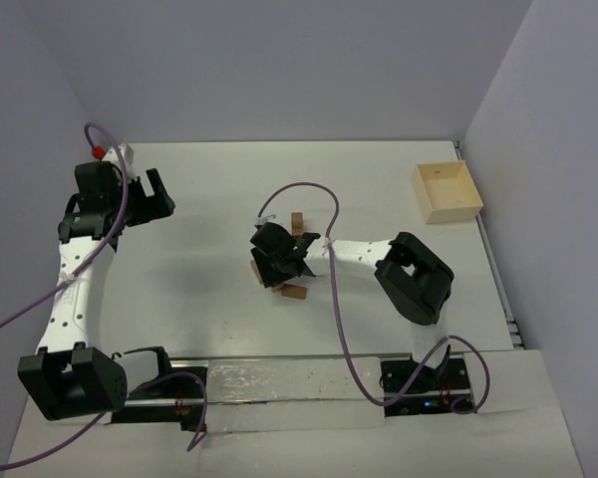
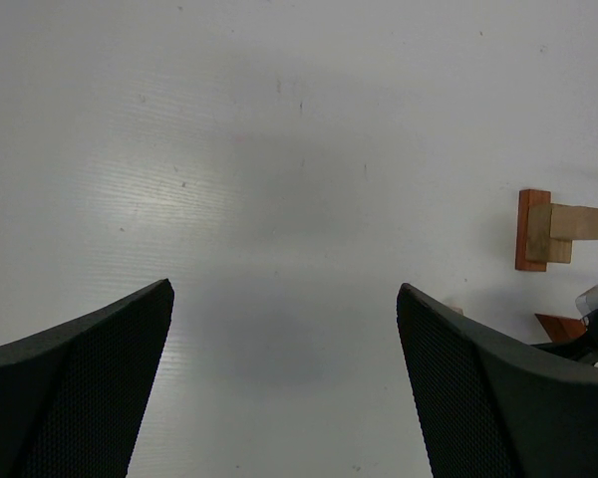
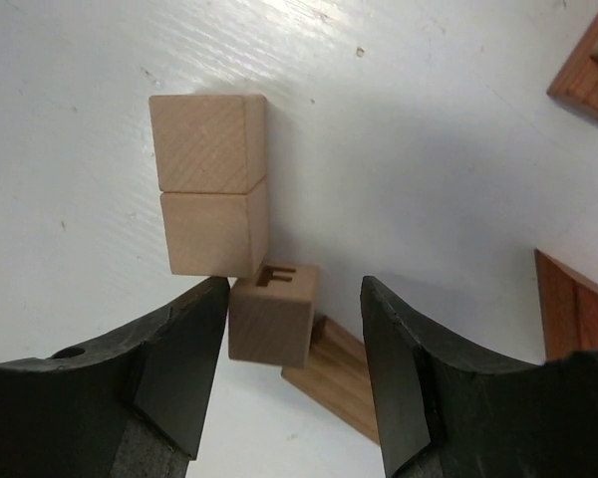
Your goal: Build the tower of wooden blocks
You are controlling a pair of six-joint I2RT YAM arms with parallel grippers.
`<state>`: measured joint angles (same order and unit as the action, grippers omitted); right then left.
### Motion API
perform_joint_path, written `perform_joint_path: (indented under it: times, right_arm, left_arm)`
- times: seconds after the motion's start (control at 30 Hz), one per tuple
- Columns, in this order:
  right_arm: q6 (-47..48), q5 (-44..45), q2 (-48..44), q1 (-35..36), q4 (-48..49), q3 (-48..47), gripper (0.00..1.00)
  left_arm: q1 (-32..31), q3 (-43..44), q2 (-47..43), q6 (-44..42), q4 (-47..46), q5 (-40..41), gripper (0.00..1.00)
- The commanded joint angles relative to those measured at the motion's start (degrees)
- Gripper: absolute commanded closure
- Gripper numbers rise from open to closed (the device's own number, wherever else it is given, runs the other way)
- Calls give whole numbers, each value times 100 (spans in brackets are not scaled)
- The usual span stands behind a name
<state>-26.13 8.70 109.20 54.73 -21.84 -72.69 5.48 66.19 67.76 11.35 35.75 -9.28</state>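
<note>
Right gripper (image 3: 293,299), black and two-fingered, hangs open and empty, jaws either side of a small pale wooden cube (image 3: 269,324) stamped F. I judge this a pick: close, then lift. Two more pale wooden cubes (image 3: 209,184) lie just beyond that cube. Farther off stands my wood block tower (image 1: 297,221). Left gripper (image 2: 284,294), well away, gapes empty.

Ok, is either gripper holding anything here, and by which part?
Nothing is held. The left gripper is open and empty. The right gripper is open, straddling a small pale wooden cube, with a gap at one finger.
</note>
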Motion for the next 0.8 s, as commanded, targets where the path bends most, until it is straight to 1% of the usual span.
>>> perform_joint_path:
  times: [0.0, 0.2, 0.3, 0.43, 0.6, 0.63, 0.7, 0.77]
  right_arm:
    - [-65, 434, -433, 188, 936, 463, 37]
    - [-266, 555, -394, 307, 580, 322, 38]
    - [-261, 621, -417, 302, 623, 387, 39]
    - [-272, 675, -372, 303, 561, 324, 44]
    - [-314, 728, -444, 311, 471, 363, 45]
    - [-314, 721, -460, 311, 478, 410, 49]
    - [-322, 737, -515, 302, 465, 437, 60]
    - [-323, 721, -539, 302, 402, 405, 69]
  left_arm:
    - [50, 45, 3, -37, -190, -93, 1]
    - [50, 43, 26, -14, -200, -83, 1]
    - [50, 60, 26, -16, -182, -65, 1]
    - [50, 34, 0, -20, -200, -56, 1]
    - [50, 34, -26, -12, -200, -48, 1]
    - [50, 26, -26, -27, -200, -48, 1]
    - [50, 24, -35, -28, -208, -39, 1]
    - [50, 17, -35, -28, -200, -31, 1]
